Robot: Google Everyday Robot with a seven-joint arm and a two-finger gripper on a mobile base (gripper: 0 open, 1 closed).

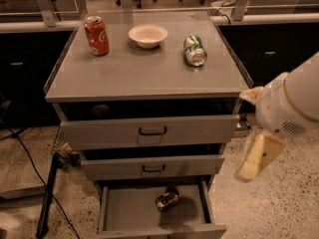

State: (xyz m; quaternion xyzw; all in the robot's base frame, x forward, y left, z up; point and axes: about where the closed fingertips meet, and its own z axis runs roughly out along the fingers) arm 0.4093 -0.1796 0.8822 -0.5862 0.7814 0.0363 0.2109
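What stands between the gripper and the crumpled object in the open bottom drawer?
The gripper hangs right of the cabinet, beside the middle drawer. The bottom drawer's right wall lies between it and the crumpled object; nothing visible covers the object from above.

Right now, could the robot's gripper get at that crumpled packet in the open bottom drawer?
Probably yes. The gripper hangs right of the cabinet, level with the middle drawer, touching nothing. The bottom drawer is pulled out and the crumpled packet lies uncovered, though close under the middle drawer's front.
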